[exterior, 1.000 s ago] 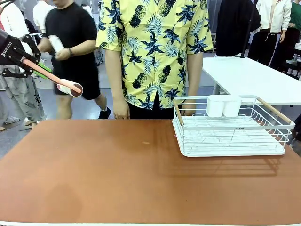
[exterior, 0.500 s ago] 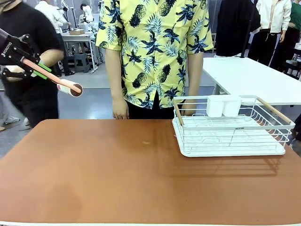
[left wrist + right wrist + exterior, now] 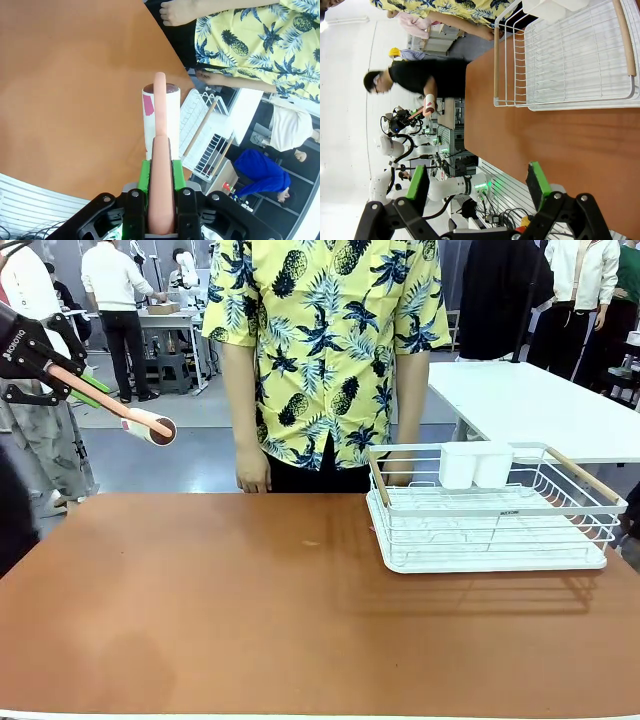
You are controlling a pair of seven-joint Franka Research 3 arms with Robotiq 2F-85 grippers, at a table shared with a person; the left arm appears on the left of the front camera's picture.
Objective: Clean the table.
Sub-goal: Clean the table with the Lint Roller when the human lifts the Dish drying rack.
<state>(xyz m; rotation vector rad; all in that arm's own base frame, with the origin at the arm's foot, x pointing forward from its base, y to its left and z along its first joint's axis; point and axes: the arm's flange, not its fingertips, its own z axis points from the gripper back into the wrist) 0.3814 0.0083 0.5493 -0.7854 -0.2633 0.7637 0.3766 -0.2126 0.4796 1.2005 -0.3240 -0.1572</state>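
Aloft, the left gripper (image 3: pixel 88 390) clamps the handle of a lint roller (image 3: pixel 150 426) beyond the far-left corner of the table (image 3: pixel 250 620); the right gripper (image 3: pixel 477 181) stands wide apart, bare tabletop ahead.

Dish rack (image 3: pixel 497 562) sits rightward on the table (image 3: pixel 220 610).

Front view across the table (image 3: pixel 200 620); both wrist views slantwise across it into the room.

Robotics lab, open hall. Beyond the table (image 3: pixel 250 620): grey floor (image 3: pixel 190 455) and a workbench (image 3: pixel 165 320) loaded with gear, with people (image 3: pixel 120 310) standing near it. Right of the table: a white table (image 3: pixel 530 400). Below the table's near edge: cables (image 3: pixel 490 215) and green-lit electronics (image 3: pixel 487 186).
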